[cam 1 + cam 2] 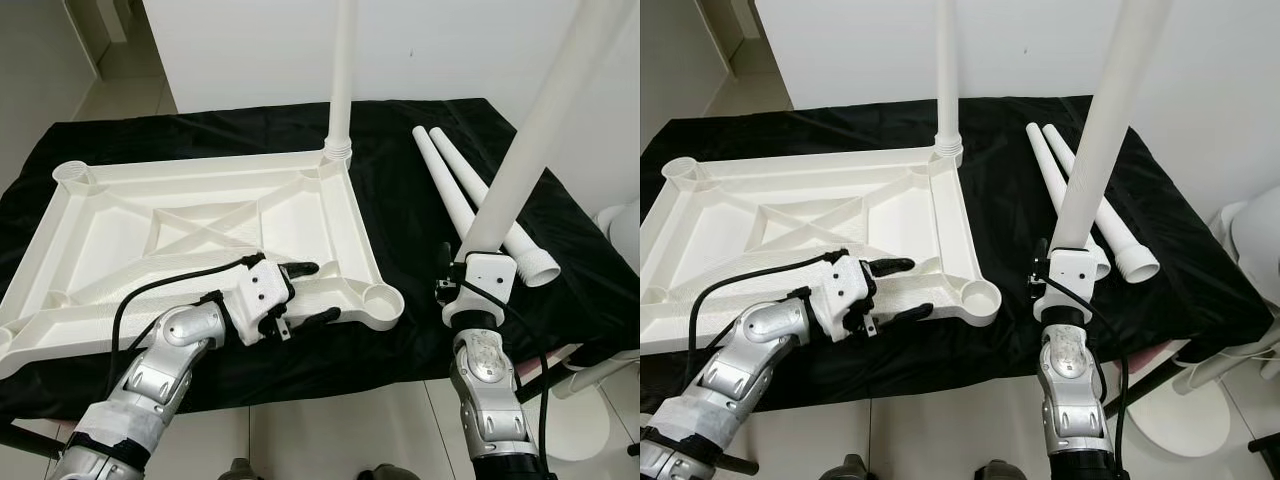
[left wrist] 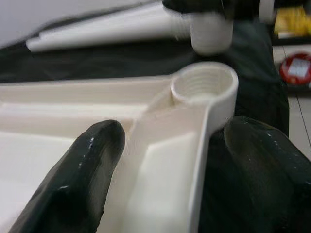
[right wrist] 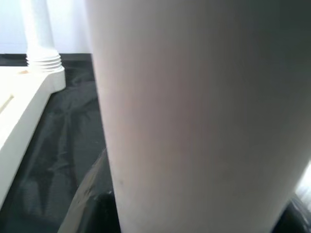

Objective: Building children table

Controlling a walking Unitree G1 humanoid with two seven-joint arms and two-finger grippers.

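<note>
The white plastic tabletop (image 1: 200, 215) lies underside up on a black cloth. One white leg (image 1: 342, 80) stands screwed into its far right corner. My left gripper (image 1: 320, 292) is open, its fingers (image 2: 82, 179) astride the near rim just short of the empty near-right socket (image 2: 204, 87). My right gripper (image 1: 478, 252) is shut on another white leg (image 1: 530, 150), held upright and leaning slightly, to the right of that socket (image 1: 381, 300). In the right wrist view this held leg (image 3: 194, 121) is very close. Two loose legs (image 1: 535, 262) lie on the cloth behind it.
The black cloth (image 1: 400, 210) covers a low table whose near edge runs just before my arms. A white wall (image 1: 450, 50) stands behind. White round furniture (image 1: 625, 235) and a round white base (image 1: 585, 430) sit on the floor at the right.
</note>
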